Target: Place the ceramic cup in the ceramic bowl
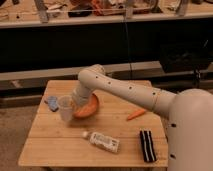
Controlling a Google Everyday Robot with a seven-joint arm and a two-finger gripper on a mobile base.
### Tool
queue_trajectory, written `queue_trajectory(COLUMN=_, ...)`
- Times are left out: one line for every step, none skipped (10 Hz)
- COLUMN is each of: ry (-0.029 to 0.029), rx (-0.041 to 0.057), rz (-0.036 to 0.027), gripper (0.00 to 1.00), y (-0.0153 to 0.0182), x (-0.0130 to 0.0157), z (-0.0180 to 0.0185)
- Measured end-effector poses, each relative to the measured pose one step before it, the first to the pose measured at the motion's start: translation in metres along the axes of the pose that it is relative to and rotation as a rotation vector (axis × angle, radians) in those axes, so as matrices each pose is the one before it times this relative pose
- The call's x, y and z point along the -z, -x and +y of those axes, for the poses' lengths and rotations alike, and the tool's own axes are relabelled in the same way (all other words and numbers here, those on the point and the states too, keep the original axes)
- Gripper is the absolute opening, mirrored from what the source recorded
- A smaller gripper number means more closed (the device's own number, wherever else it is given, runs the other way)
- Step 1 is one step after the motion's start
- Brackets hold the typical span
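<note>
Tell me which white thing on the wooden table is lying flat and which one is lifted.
The white rectangular bottle-like package lies flat near the front edge. The small white ceramic cup is lifted, held by the gripper beside the orange-brown ceramic bowl.

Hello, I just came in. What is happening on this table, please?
A one-armed robot is moving a white cup toward the orange-brown bowl. Its gripper is shut on the cup and holds it lifted just left of the bowl, so the cup is not in the bowl yet. Also on the wooden table are a white bottle lying on its side, a carrot, a black item and a small blue thing.
</note>
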Motion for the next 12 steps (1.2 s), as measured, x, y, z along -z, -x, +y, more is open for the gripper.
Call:
queue_trajectory(ry=-0.00595, rx=-0.0193, rz=0.00254, gripper=0.0, y=-0.00704, x=0.00306, z=-0.00255)
queue_trajectory(ry=-0.005, rx=-0.01382, rz=0.00228, gripper=0.0, y=-0.00405, x=0.00252, z=-0.0022)
queue_trajectory(ry=-0.00483, rx=-0.01927, rz=0.00355, gripper=0.0, y=-0.00669, x=0.00502, z=0.00446)
queue_trajectory(ry=-0.00657, rx=-0.01699, rz=0.00208, gripper=0.0, y=-0.00685, x=0.00288, z=0.00271)
queue_trajectory(ry=-0.00397, rx=-0.01578, rz=-0.00268, gripper=0.0, y=-0.00673, x=0.00079, z=0.00034)
queue_trajectory(ry=-0.00286, rx=-0.00968, rz=-0.00437, gripper=0.0, y=-0.00409, x=-0.00015, z=-0.00099)
queue_trajectory(ry=-0.00401, rx=-0.01162, rz=-0.00747, gripper=0.0, y=-0.00388, x=-0.0008, z=-0.00312)
queue_trajectory(ry=-0.00397, rx=-0.01106, rz=-0.00134, gripper=0.0, y=-0.00441, x=0.00046, z=-0.00031)
queue_trajectory(ry=-0.00515, rx=-0.00781, rz=0.0009, gripper=0.0, y=-0.00298, x=0.00211, z=0.00063)
queue_trajectory(ry=-0.00414, rx=-0.01047, rz=0.00044, gripper=0.0, y=-0.00506, x=0.00261, z=0.00297)
queue_trajectory(ry=-0.00411, rx=-0.01311, rz=-0.00118, gripper=0.0, y=-0.00524, x=0.00169, z=0.0023)
queue_trajectory(ry=-0.00183, rx=-0.00313, rz=-0.00364, gripper=0.0, y=0.00053, x=-0.0019, z=-0.00245)
